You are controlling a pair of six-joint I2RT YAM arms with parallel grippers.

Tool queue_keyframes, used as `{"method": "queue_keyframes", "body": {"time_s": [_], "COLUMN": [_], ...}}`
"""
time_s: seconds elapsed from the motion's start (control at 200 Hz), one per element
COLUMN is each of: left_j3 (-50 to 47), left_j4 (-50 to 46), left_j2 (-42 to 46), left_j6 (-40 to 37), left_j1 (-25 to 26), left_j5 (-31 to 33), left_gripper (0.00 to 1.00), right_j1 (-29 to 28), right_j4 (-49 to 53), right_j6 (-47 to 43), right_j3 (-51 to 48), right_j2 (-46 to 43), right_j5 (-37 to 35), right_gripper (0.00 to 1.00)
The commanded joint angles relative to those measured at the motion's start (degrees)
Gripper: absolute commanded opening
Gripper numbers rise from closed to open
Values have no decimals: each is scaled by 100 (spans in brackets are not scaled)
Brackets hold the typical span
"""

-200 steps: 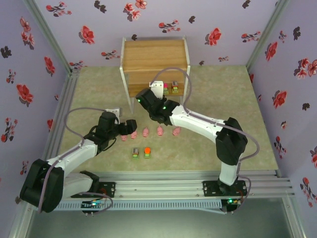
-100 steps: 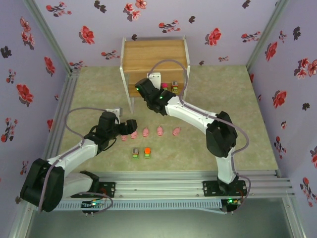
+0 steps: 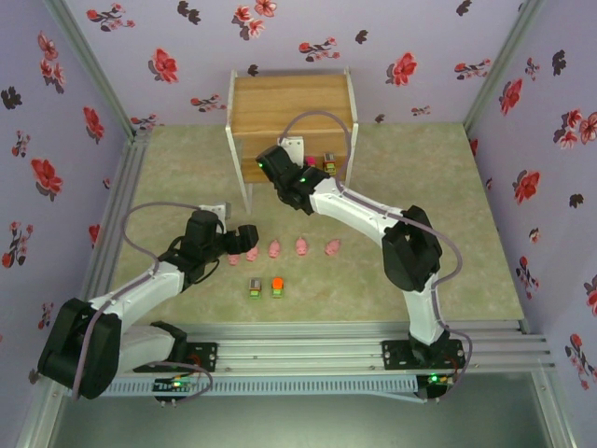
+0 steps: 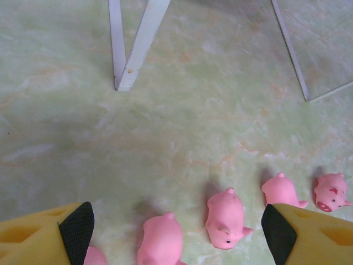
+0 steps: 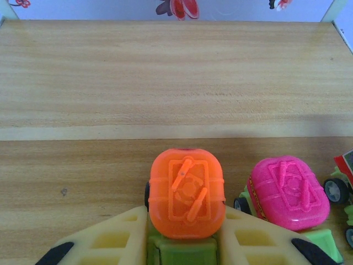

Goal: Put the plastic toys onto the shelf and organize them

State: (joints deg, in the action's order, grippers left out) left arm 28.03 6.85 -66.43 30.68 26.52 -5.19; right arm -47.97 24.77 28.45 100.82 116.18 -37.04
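Now: right jaws clamped on a block at the shelf, left jaws apart over the pigs

Right gripper: jaws closed on the green base of the orange-topped block, one yellow finger pressed to each side. Whether the block's base touches the board, I cannot tell. Just beside it, toward the right edge of the wrist view, sits the pink-topped block with a narrow gap between the two. A third wheeled toy is cut off at the frame edge. All three lie over the light wooden boards of the shelf.

From overhead, the right gripper reaches into the lower tier of the shelf, arm stretched diagonally across the table.

Left gripper: jaws wide apart, holding nothing, low over the table. Two pink pigs lie between the fingers, and a third is partly cut off at the bottom edge. Two more lie past the finger on the right of that view. A white shelf leg stands beyond, well apart from them.

Overhead, the left gripper sits at the end of the pig row. Two more blocks rest on the table nearer the arm bases, side by side.
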Motion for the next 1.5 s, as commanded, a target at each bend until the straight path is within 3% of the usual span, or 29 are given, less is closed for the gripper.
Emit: {"method": "queue_keyframes", "body": {"time_s": [0.0,0.565,1.495], "left_j3": [149,160,174], "left_j4": [124,97,71], "left_j2": [-34,-1,26], "left_j6": [-9,-18,-35], "left_j1": [34,33,33], "left_j5": [-80,-79,-83], "left_gripper": [84,84,84], "right_j1": [66,77,-56], "right_j4": [34,54,-87], "right_j6": [-120,-208,-356], "right_j3": [175,262,51], "right_j2": [150,117,-470], "right_j5": [-50,7,-47], "right_gripper": [0,14,21]}}
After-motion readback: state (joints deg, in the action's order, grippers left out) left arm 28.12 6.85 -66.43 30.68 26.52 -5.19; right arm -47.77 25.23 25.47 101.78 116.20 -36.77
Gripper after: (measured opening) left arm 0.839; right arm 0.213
